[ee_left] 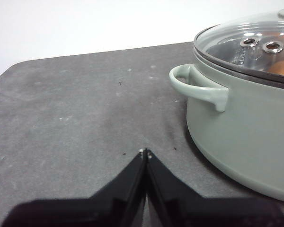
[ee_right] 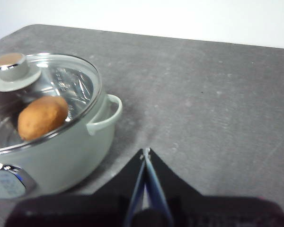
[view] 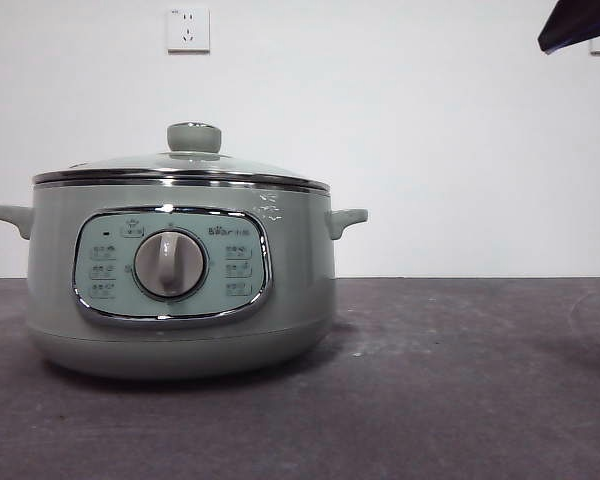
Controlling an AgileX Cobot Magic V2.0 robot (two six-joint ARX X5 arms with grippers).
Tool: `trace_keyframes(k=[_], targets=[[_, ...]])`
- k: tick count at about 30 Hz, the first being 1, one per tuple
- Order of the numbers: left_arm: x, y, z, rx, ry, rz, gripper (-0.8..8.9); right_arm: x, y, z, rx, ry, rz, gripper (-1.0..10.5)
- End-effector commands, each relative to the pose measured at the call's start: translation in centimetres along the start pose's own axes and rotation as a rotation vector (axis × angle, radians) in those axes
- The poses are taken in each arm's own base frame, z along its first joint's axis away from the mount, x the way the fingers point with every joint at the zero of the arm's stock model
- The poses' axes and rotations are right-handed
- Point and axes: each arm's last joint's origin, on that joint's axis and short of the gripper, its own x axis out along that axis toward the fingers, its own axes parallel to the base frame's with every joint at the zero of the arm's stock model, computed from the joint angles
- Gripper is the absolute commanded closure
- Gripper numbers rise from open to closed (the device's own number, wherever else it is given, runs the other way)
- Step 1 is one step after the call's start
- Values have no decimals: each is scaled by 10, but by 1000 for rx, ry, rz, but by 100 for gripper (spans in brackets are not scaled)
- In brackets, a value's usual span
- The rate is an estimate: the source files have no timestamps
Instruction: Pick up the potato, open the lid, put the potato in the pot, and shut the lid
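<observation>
The sage-green pot (view: 180,280) stands on the dark table, left of centre in the front view. Its glass lid (view: 185,165) sits closed on the rim, knob (view: 194,137) on top. Through the glass the orange-brown potato (ee_right: 42,117) lies inside the pot; a sliver of the potato (ee_left: 281,68) also shows in the left wrist view. My left gripper (ee_left: 145,152) is shut and empty over the table, beside the pot's handle (ee_left: 199,85). My right gripper (ee_right: 146,151) is shut and empty on the pot's other side, clear of its handle (ee_right: 106,116).
A black arm tip (view: 578,25) shows at the top right corner of the front view. Wall sockets (view: 188,29) sit on the white wall behind. The dark table (view: 460,380) stretches to the right of the pot.
</observation>
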Motion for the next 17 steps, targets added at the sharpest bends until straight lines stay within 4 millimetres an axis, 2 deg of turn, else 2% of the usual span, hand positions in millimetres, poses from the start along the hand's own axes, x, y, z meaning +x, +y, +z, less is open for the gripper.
trace_keyframes(k=[1, 6, 11, 17], targets=[[1, 0, -5, -7, 10, 5, 817, -8, -5, -2, -58, -17, -35, 946], [1, 0, -5, -7, 10, 5, 817, -16, -22, -14, -38, -41, -106, 946], [1, 0, -5, -7, 10, 5, 817, -18, -41, -48, 24, -79, -73, 946], [1, 0, -5, -7, 10, 5, 817, -14, -55, -90, 64, -149, -134, 946]])
